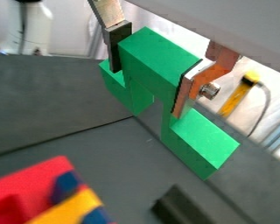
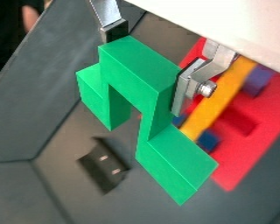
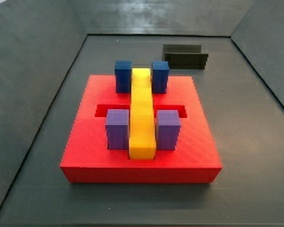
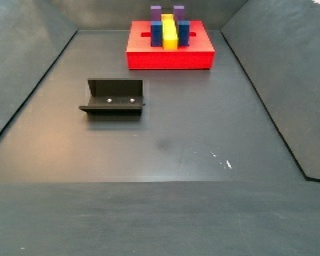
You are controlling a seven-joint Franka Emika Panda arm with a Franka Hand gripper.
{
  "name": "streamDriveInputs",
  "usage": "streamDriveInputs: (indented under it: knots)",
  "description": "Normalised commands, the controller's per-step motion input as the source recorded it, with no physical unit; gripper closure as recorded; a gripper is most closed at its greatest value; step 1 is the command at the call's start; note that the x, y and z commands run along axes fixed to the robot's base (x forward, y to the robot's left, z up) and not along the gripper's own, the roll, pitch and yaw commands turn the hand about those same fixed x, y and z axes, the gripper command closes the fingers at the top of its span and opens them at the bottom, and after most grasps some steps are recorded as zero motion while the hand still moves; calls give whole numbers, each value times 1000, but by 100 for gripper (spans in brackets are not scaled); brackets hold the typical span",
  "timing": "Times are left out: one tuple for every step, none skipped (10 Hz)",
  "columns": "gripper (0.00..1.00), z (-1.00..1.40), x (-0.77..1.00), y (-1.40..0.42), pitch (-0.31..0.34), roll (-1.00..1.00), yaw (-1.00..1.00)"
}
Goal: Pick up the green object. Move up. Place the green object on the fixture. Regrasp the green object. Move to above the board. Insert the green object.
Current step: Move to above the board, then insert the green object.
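In both wrist views my gripper (image 1: 154,72) (image 2: 149,59) is shut on the green object (image 1: 166,105) (image 2: 136,96), a bright green U-shaped block. The fingers (image 1: 113,48) clamp its bridge part and its two legs point down, off the dark floor. The fixture, a dark bracket, stands below on the floor (image 2: 106,167) (image 1: 184,208) and shows in both side views (image 4: 113,98) (image 3: 186,57). The red board (image 3: 91,146) (image 4: 170,58) lies beyond it, also in the wrist views (image 2: 241,153) (image 1: 24,185). Neither gripper nor green object shows in the side views.
The board carries a long yellow bar (image 3: 142,111), two blue blocks (image 3: 123,74) and two purple blocks (image 3: 117,129). Grey sloping walls (image 4: 29,80) enclose the dark floor. A yellow cable part (image 1: 236,96) sits in the background, outside the walls.
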Motion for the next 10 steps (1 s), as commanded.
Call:
streamDriveInputs:
  knots:
    - [100,51,-251,-210,127,-1000,-112]
    - [100,37,-181,-121,122,-1000,-106]
    - [100,20,-133,-31,107,-1000,-90]
    - [100,15,-119,-3,95,-1000,-87]
    - [100,13,-101,23,76,-1000,-78]
    - [100,5,-86,30,30,-717,-40]
    - [100,2,-71,27,-8,-434,-11]
    - [100,2,-57,18,-25,-326,-12]
    - [100,-43,0,0,0,-17,0]
    - [100,-274,0,-74,-19,-183,0]
